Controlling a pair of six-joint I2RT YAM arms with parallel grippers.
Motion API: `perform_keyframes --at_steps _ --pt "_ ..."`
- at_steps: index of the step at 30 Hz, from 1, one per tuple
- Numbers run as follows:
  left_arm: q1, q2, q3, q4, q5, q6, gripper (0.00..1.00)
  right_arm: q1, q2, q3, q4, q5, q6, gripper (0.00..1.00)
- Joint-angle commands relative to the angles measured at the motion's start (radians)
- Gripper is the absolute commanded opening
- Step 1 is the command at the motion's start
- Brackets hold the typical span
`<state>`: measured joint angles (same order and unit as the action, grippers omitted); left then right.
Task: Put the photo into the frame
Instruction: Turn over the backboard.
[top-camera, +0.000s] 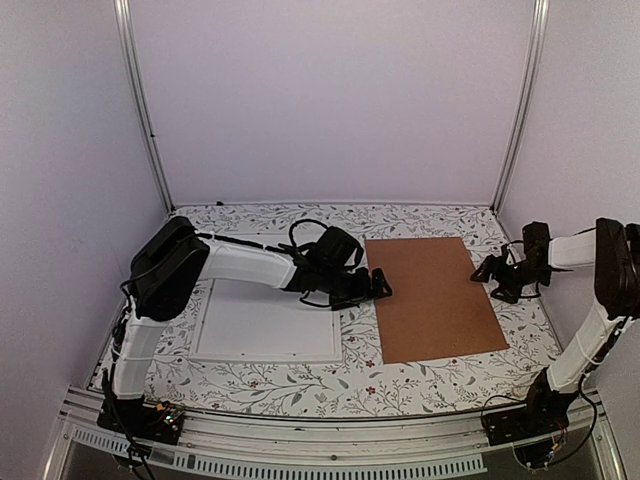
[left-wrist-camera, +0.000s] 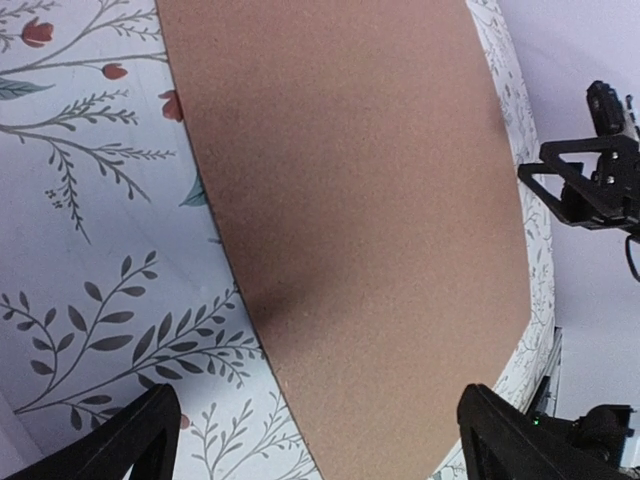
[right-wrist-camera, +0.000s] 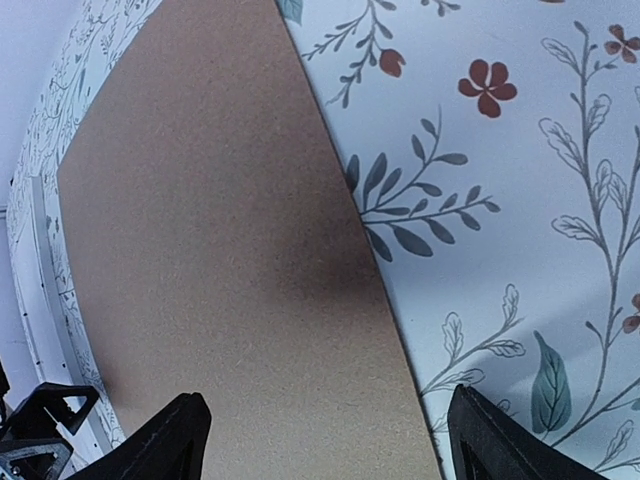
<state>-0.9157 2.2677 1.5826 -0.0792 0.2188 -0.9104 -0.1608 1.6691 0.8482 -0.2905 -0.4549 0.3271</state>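
Note:
The white-bordered frame (top-camera: 268, 322) lies flat at the left of the table, its far edge under my left arm, and shows as a white strip (right-wrist-camera: 28, 280) in the right wrist view. The photo is out of view. My left gripper (top-camera: 381, 285) is open, its fingers (left-wrist-camera: 130, 445) straddling the left edge of a brown backing board (top-camera: 435, 295) without touching it. At the board's right edge, my right gripper (top-camera: 491, 272) also hangs open, with the edge of the board (right-wrist-camera: 230, 300) between its fingers (right-wrist-camera: 175, 440). Neither gripper holds anything.
The brown board (left-wrist-camera: 360, 200) lies flat on the floral tablecloth (top-camera: 300, 385), right of centre. White walls and two metal posts (top-camera: 140, 100) close in the back and sides. The right gripper (left-wrist-camera: 590, 185) shows across the board in the left wrist view.

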Motion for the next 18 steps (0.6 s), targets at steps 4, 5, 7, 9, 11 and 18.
perform_keyframes --at_steps 4,5,7,9,11,18 --pt "-0.007 0.062 -0.016 -0.043 0.009 -0.041 1.0 0.052 -0.006 -0.067 -0.016 -0.046 0.009 0.84" --pt "-0.007 0.064 -0.013 -0.045 0.01 -0.041 1.0 0.057 -0.013 -0.076 -0.013 -0.048 0.014 0.84" --pt "-0.009 0.075 -0.002 -0.052 0.013 -0.044 1.0 0.061 -0.033 -0.091 -0.01 -0.067 0.021 0.83" --pt "-0.012 0.082 0.008 -0.061 0.015 -0.046 1.0 0.065 -0.044 -0.109 0.006 -0.097 0.031 0.83" --pt "-0.012 0.08 0.003 -0.062 0.007 -0.055 1.0 0.068 -0.055 -0.127 0.021 -0.141 0.045 0.82" --pt "-0.009 0.038 -0.043 -0.041 -0.034 -0.068 1.0 0.067 -0.074 -0.187 0.118 -0.333 0.128 0.79"
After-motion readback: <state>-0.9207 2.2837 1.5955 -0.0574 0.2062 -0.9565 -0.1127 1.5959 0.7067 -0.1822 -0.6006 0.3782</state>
